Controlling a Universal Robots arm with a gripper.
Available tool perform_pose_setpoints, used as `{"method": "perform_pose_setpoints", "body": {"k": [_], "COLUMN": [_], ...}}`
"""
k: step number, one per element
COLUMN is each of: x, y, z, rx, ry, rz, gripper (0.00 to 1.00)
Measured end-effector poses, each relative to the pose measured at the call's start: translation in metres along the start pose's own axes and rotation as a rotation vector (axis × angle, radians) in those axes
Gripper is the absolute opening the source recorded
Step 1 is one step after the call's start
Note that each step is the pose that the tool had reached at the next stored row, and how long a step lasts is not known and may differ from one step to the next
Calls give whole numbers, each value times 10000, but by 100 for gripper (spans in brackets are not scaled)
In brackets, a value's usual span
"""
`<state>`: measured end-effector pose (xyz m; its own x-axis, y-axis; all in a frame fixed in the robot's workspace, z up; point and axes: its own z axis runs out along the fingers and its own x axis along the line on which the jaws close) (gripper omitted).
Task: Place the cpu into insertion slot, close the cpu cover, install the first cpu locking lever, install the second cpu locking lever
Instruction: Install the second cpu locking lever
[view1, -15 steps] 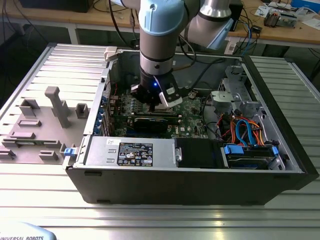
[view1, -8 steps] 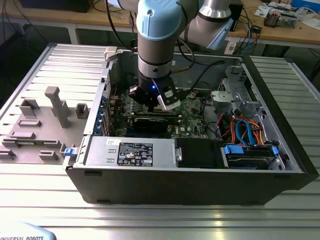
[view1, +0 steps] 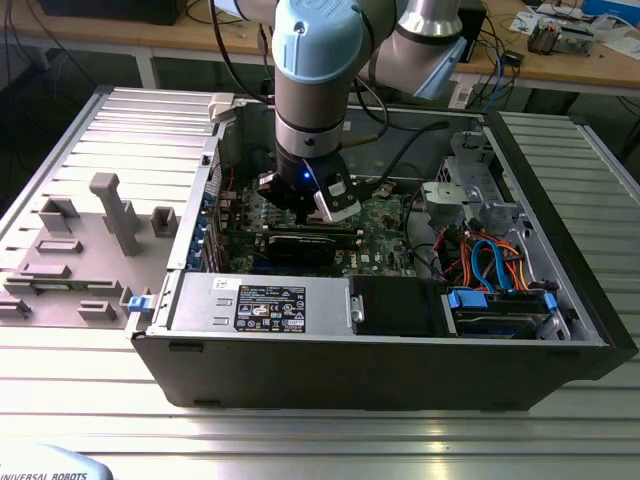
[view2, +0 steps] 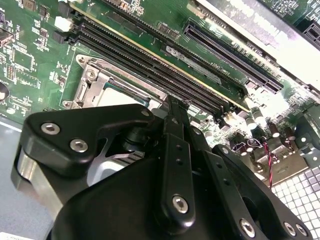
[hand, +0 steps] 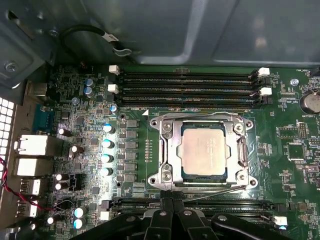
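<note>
On the first wrist view's left stand round silver-topped capacitors (hand: 107, 143) on the green motherboard (hand: 80, 105). Next comes the insertion slot (hand: 204, 150), a shiny metal square; the cpu cover (hand: 171, 150), a thin silvery frame, lies flat on it, its window showing the cpu (hand: 205, 148), dull matte silver. My gripper (hand: 170, 198), black and bolted, hovers just beside the slot's edge, fingertips together, grasping nothing.
</note>
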<state>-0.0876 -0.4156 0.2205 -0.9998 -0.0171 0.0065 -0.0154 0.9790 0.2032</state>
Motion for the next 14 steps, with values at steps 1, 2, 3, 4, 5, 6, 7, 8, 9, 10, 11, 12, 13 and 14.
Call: {"method": "perform_pose_setpoints", "body": {"k": [1,2,3,4,5,6,7,8,9,10,11,12,13,14], "x": [0,0,0,0,0,0,0,6,17,23,26,32,36,42], "y": [0,0,0,0,0,-1,-4,-9,-15,-22,-27,-39,-46,-53], "z": [0,0,0,0,0,5,14,20,28,42,52,66,70,74], "rx": [0,0,1,0,0,-3,-3,-9,-17,-34,-50,-91,-131,-201], "ry": [0,0,0,0,0,-2,-1,0,-1,-1,-2,-1,-1,-4], "rz": [0,0,0,0,0,-1,0,1,-1,-1,-3,-1,0,0], "gripper": [11,11,11,11,11,11,11,11,11,11,11,11,11,11]}}
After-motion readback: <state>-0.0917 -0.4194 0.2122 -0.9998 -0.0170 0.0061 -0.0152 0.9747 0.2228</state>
